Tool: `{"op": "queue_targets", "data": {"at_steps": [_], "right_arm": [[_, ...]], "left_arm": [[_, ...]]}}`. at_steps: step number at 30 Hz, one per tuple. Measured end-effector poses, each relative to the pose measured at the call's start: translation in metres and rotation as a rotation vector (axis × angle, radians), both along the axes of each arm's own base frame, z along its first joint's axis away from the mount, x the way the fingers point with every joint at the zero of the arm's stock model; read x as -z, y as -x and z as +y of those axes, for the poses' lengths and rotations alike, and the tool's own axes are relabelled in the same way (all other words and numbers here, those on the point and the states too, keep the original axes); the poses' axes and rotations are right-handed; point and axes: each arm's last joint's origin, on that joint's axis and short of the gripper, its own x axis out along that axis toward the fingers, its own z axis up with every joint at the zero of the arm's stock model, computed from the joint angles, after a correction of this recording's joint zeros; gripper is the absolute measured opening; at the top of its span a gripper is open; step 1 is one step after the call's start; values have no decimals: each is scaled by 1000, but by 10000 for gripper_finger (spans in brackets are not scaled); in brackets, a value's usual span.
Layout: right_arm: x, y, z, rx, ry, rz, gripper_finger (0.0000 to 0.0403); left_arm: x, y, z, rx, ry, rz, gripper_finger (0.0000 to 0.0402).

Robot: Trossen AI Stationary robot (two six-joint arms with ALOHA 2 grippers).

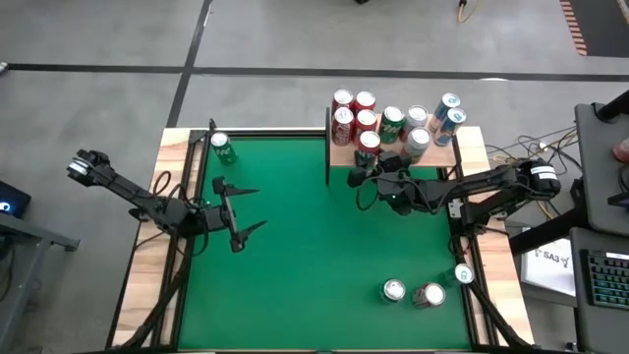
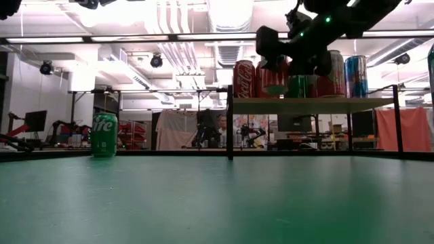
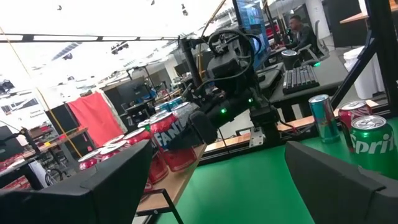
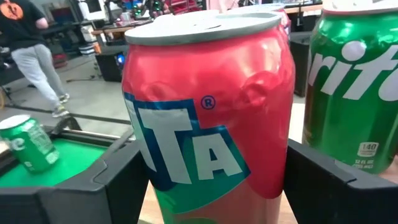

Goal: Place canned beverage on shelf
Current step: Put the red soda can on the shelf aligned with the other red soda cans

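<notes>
High view: well left of the shelf (image 1: 393, 152), the left gripper (image 1: 243, 206) hangs over the green felt table (image 1: 295, 275) with its fingers spread wide and nothing between them. A green Sprite can (image 1: 221, 147) stands alone at the table's far left corner, well apart from the shelf. At the shelf's front edge, the right gripper (image 1: 371, 165) pinches a red Fanta can (image 4: 208, 112) upright, just beside a green Sprite can (image 4: 357, 87) among the cans crowding the board. Well in front of the shelf, three more cans (image 1: 425, 290) sit near the table's right corner.
</notes>
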Motion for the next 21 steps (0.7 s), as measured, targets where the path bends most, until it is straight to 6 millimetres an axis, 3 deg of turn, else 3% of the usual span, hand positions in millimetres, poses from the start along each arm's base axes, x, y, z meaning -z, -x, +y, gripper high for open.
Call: {"op": "queue_targets", "data": {"at_steps": [21], "right_arm": [[12,-5,-16,58,-2,18,302]], "left_arm": [[1,-1,2,-14,-2,5,351]]}}
